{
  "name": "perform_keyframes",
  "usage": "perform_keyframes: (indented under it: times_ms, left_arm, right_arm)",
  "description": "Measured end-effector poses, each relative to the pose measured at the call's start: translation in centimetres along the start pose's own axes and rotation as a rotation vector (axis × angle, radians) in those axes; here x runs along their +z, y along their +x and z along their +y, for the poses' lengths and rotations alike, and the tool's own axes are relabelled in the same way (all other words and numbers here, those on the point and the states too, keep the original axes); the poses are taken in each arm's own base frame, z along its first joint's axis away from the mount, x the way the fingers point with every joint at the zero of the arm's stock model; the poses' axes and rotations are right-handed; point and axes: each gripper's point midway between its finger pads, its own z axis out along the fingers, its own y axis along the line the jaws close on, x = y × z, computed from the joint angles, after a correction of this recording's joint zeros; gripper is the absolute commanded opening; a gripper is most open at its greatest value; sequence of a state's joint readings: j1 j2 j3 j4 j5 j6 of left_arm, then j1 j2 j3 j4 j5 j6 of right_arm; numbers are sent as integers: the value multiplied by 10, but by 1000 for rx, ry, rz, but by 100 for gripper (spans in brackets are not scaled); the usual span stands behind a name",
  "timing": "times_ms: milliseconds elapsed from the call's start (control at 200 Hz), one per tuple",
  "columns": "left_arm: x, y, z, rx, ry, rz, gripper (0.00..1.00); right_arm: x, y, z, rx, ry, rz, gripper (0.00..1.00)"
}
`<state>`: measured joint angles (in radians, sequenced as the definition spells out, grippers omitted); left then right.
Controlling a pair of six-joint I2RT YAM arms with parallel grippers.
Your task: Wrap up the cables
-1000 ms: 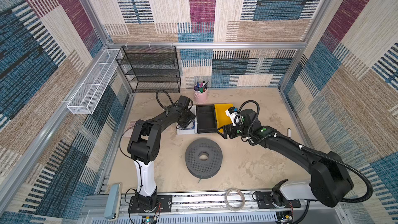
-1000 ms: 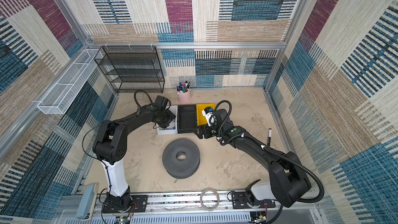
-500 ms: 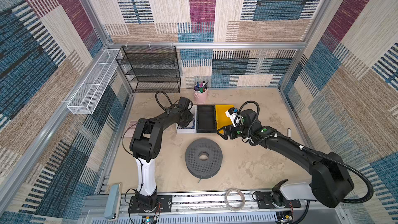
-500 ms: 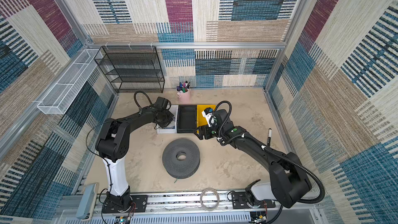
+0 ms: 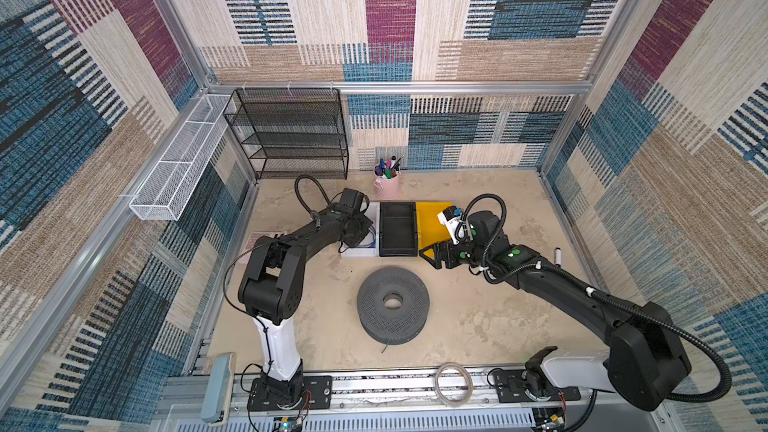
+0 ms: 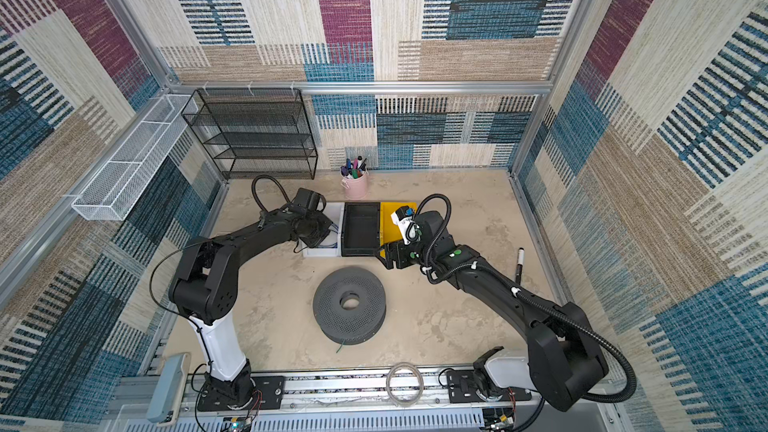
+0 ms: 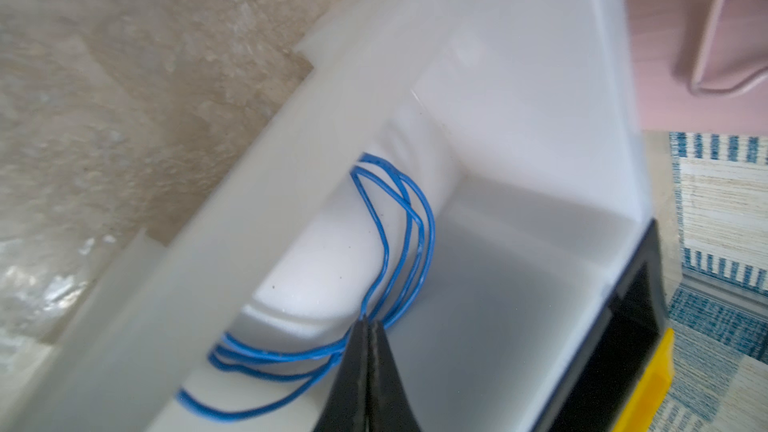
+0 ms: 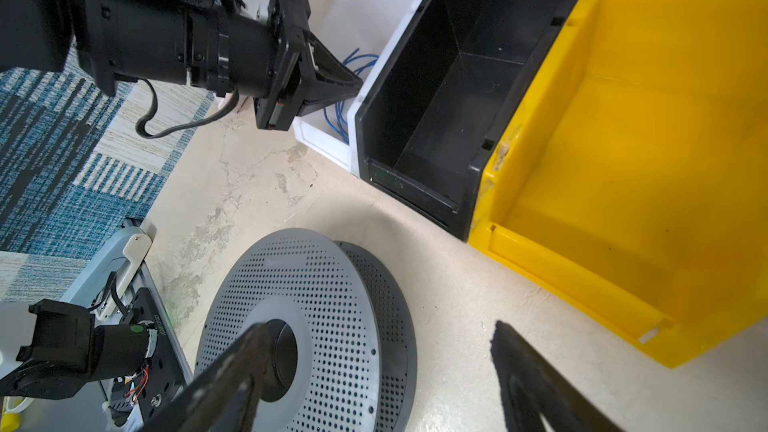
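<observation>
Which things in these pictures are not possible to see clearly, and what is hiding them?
- Ends of the blue cable: left wrist view, hidden under the white bin rim.
- Whether the left gripper truly pinches it: its shut tips cover the contact.
- Green strand by the grey spool: in both top views, too small to identify.

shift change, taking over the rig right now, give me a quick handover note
Left gripper: shut on the blue cable, down in the white bin.
Right gripper: open, empty, above the table by the grey perforated spool and yellow bin.
Done: cable pinched, loops lie in the bin.
Left: lift it out and wrap it, probably on the spool.
</observation>
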<state>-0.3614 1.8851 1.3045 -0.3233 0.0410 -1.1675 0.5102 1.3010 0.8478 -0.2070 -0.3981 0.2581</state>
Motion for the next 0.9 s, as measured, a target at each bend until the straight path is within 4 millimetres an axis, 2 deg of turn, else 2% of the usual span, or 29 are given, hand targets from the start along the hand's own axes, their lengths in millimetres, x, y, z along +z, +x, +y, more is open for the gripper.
perform_keyframes:
  times_ms: [150,205,366,506,616,901]
  left_arm:
    - [-13,-4,-9,3,31,-24,0]
    - [-17,-6,-12,5,36,-31,15]
    - [-21,-14,-24,13,31,-52,35]
    - [-7,-14,-21,13,-4,-45,41]
    - [4,-16,-20,7,-29,-45,42]
    - [18,-21,-19,3,-69,-58,48]
  right_arm:
    - [-5,-2,2,-2,1,-16,86]
    - [-6,-3,3,-4,1,-21,86]
    - [-8,-4,3,-7,1,-28,86]
    - [-9,-4,2,-7,5,-29,86]
    - [-9,-3,2,-6,7,-28,86]
    - [-9,-2,1,-11,9,-28,86]
